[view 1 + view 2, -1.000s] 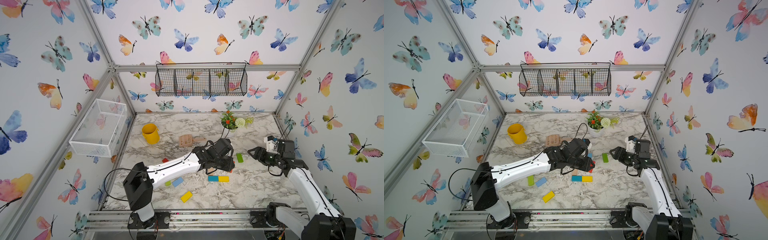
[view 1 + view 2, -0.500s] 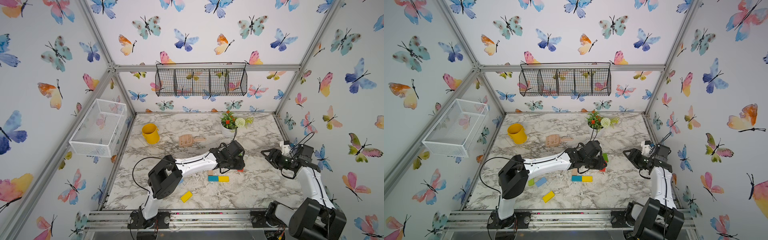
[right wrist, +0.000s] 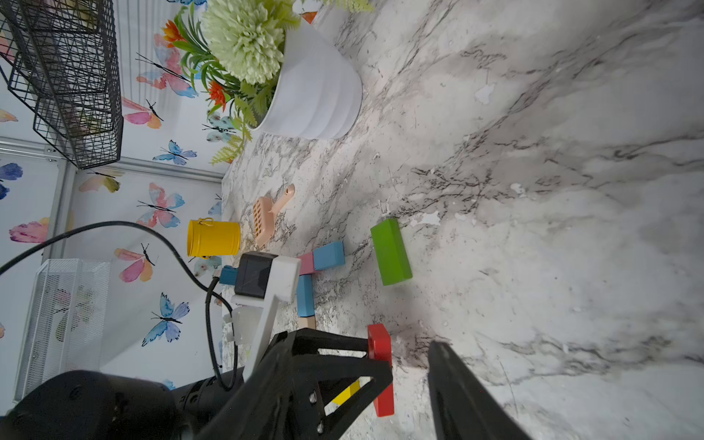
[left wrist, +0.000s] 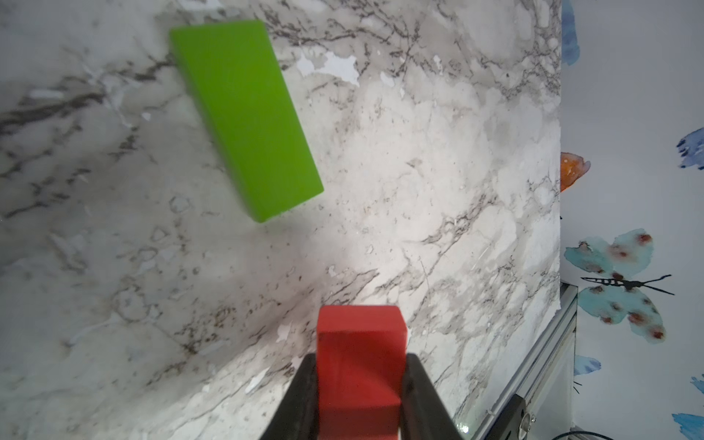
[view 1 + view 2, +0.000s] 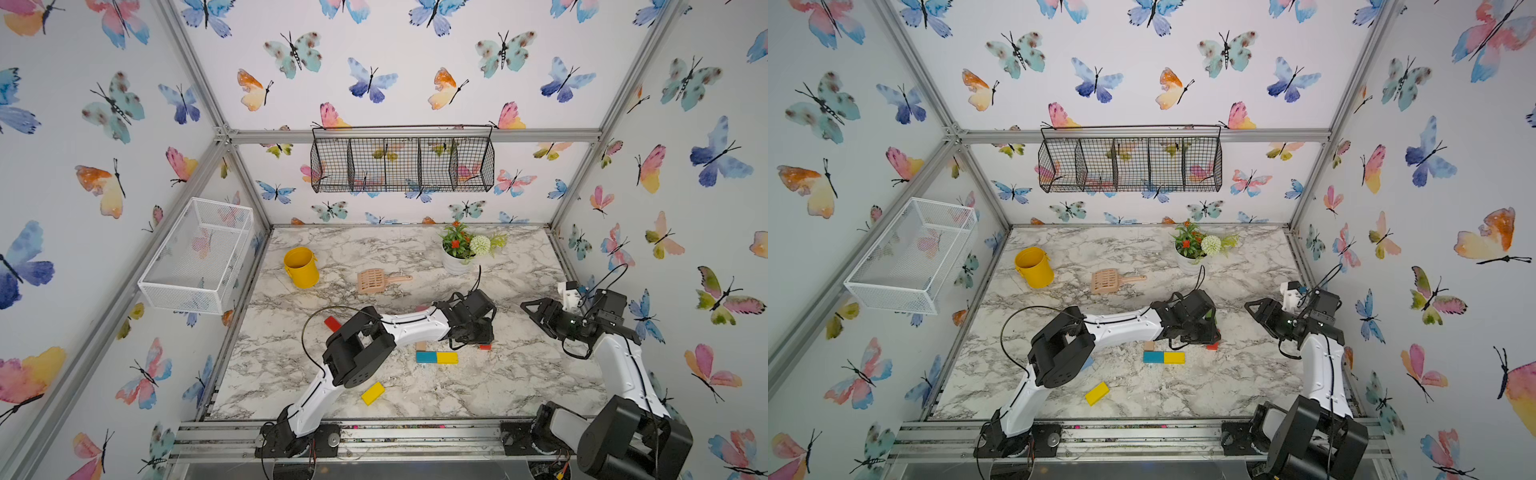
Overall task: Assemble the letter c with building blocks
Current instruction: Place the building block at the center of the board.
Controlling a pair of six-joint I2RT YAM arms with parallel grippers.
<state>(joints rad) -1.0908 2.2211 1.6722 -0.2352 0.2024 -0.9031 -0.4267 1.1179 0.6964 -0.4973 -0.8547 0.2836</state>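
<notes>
Marble-patterned bench point(image 5: 519, 374) within butterfly-papered walls point(image 5: 395, 62), left end effector point(image 4: 360, 362) clamped on small red wooden block point(image 4: 360, 335) low at bench centre, flat green wooden block point(image 4: 244, 118) lying near, teal wooden block point(image 5: 426, 357) touching yellow wooden block point(image 5: 447, 358) end to end just beside, right end effector point(image 3: 413, 358) jaws apart, empty, well clear

Bare surface point(image 5: 519, 374) lies open on the right side and along the near edge, apart from a loose yellow block point(image 5: 372, 393) and a teal-and-yellow pair point(image 5: 436, 357). The left arm point(image 5: 415, 324) stretches across the middle, barring a straight path to the back, where a flower pot point(image 5: 456, 264), scoop point(image 5: 376, 281) and yellow bucket point(image 5: 301, 268) stand.
</notes>
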